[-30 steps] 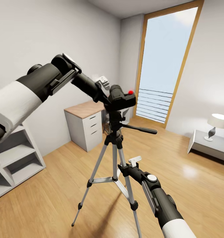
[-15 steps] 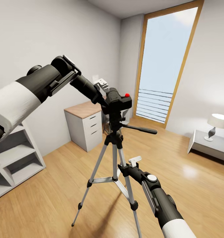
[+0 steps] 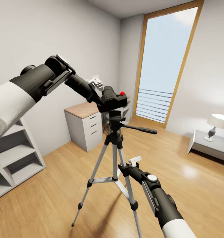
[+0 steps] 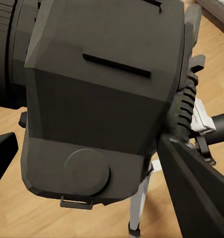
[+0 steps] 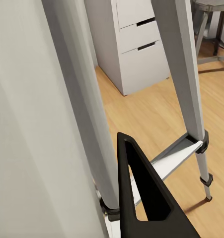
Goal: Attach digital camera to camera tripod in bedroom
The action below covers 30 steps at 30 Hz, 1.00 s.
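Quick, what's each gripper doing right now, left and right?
Left gripper: closed on the digital camera, above the camera tripod head.
Right gripper: beside a tripod leg; open or closed cannot be told.

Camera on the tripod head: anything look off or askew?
Yes. The camera, held by the left gripper, sits off-centre toward the arm over the tripod head, not square on it; whether it touches the head I cannot tell. The tripod stands upright on three spread legs. Right gripper is beside a leg.
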Motion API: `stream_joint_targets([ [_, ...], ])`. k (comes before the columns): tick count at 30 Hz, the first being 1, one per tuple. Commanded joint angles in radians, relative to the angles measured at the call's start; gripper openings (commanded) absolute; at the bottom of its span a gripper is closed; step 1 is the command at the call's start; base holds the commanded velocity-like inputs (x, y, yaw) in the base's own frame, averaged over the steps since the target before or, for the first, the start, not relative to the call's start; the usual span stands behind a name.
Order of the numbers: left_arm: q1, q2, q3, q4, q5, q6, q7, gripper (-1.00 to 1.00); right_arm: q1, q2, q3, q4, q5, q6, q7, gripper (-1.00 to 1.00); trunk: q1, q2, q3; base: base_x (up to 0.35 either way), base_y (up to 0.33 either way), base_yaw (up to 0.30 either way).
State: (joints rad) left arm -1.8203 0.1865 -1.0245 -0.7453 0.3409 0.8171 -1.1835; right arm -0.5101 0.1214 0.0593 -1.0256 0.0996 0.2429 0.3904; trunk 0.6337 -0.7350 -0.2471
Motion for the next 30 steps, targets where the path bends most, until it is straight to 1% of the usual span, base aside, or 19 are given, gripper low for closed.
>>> stream_joint_targets([
  [1, -0.002, 0.005, -0.003, -0.001, 0.009, 0.006, 0.0, -1.0, -0.001, 0.0, -0.003, 0.056, 0.038, 0.039, 0.001, -1.0, 0.0, -0.001, -0.002, 0.0, 0.0, 0.0],
  [2, -0.002, 0.017, 0.006, 0.0, 0.01, -0.009, 0.001, -1.0, -0.001, -0.001, -0.003, 0.056, 0.038, 0.039, 0.001, -1.0, 0.0, -0.001, -0.002, 0.0, 0.0, 0.0],
  [4, -0.002, 0.02, 0.012, 0.001, 0.01, -0.024, 0.001, -1.0, -0.001, -0.001, -0.003, 0.056, 0.038, 0.039, 0.001, -1.0, 0.0, -0.001, -0.002, 0.0, 0.0, 0.0],
  [12, -0.002, 0.02, 0.01, 0.012, 0.01, -0.066, 0.001, -1.0, -0.001, -0.001, -0.003, 0.056, 0.038, 0.039, -0.001, -1.0, 0.0, -0.001, -0.002, 0.0, 0.0, 0.0],
  [24, -0.002, 0.017, 0.009, -0.002, 0.016, -0.088, -0.005, -1.0, -0.001, -0.002, -0.003, 0.058, 0.038, 0.039, -0.001, -1.0, 0.0, -0.001, -0.002, 0.0, 0.0, 0.0],
  [30, -0.002, 0.018, 0.009, -0.006, 0.019, -0.153, -0.016, -1.0, -0.001, -0.002, -0.004, 0.058, 0.038, 0.039, -0.003, -1.0, 0.0, -0.001, -0.002, 0.0, 0.0, 0.0],
])
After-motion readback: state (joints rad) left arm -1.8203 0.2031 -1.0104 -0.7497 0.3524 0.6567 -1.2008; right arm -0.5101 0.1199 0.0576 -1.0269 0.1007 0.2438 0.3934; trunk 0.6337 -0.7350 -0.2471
